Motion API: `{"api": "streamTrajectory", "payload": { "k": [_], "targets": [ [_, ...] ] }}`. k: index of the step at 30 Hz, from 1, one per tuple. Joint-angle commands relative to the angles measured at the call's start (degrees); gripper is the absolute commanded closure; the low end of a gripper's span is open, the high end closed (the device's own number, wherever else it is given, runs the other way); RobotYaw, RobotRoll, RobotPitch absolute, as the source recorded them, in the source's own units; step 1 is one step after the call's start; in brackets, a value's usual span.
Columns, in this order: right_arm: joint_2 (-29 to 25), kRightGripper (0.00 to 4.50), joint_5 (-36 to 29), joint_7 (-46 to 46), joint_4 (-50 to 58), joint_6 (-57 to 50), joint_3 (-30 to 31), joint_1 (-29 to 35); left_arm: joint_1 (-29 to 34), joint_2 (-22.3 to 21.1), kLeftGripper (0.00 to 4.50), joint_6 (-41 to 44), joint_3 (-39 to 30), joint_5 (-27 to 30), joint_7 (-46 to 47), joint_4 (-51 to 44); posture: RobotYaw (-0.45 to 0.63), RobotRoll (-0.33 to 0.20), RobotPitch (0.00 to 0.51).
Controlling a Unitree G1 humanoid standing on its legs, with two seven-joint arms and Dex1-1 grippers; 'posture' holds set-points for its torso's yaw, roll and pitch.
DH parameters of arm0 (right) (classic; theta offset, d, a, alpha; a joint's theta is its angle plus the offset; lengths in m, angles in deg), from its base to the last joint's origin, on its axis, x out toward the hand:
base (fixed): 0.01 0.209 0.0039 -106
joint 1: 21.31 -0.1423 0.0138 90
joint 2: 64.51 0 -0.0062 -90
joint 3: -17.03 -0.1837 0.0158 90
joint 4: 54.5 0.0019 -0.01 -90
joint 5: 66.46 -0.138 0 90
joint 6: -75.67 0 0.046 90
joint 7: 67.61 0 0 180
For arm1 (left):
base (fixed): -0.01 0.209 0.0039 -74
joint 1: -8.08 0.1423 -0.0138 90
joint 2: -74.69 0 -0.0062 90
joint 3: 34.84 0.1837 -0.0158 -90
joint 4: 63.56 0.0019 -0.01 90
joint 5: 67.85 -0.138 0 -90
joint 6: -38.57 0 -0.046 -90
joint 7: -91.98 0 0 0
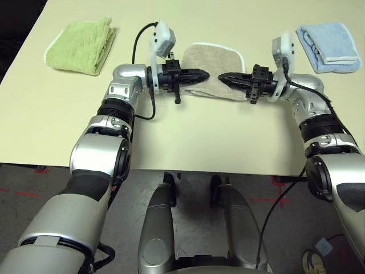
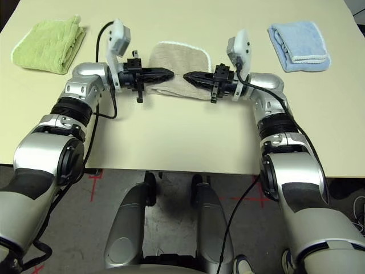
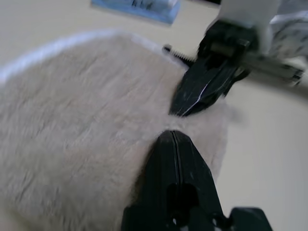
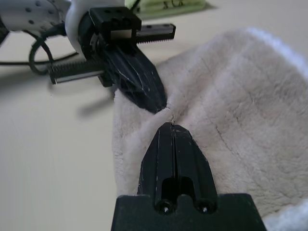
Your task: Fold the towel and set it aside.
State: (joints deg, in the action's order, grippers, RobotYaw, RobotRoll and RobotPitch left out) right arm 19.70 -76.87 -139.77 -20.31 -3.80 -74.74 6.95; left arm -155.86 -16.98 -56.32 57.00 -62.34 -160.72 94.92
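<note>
The beige towel (image 1: 218, 59) lies folded into a small rounded pad with a white stitched edge, at the middle of the table's far side. My left gripper (image 1: 204, 74) and right gripper (image 1: 223, 77) point at each other over its near edge, tips almost touching. Both are shut. In the right wrist view, the cloth (image 4: 231, 96) puckers where my own tip (image 4: 166, 126) meets the left gripper's tip (image 4: 156, 107). The left wrist view shows my left gripper (image 3: 172, 134) with its tip pressed into the towel (image 3: 82, 125).
A lime-green folded towel (image 1: 80, 45) lies at the far left of the cream table (image 1: 188, 137). A light-blue folded towel (image 1: 329, 47) lies at the far right. Bare table stretches between the towel and the near edge.
</note>
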Motion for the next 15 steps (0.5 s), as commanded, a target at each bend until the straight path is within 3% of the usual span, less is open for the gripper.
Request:
{"api": "streamTrajectory", "payload": {
  "k": [1, 15],
  "targets": [
    [-0.4, 4.5, 2.9, 0.8, -3.2, 0.6, 1.8, 1.2, 1.0, -1.8, 4.45, -1.2, 2.4, -4.4, 1.5, 2.4, -0.02, 0.0, 0.34],
    [-7.0, 4.5, -0.1, -1.5, -5.0, 0.2, -2.1, -3.4, -1.8, -7.9, 4.45, -2.0, 0.2, -4.6, 0.5, 2.2, 0.0, 0.0, 0.345]
  ]
}}
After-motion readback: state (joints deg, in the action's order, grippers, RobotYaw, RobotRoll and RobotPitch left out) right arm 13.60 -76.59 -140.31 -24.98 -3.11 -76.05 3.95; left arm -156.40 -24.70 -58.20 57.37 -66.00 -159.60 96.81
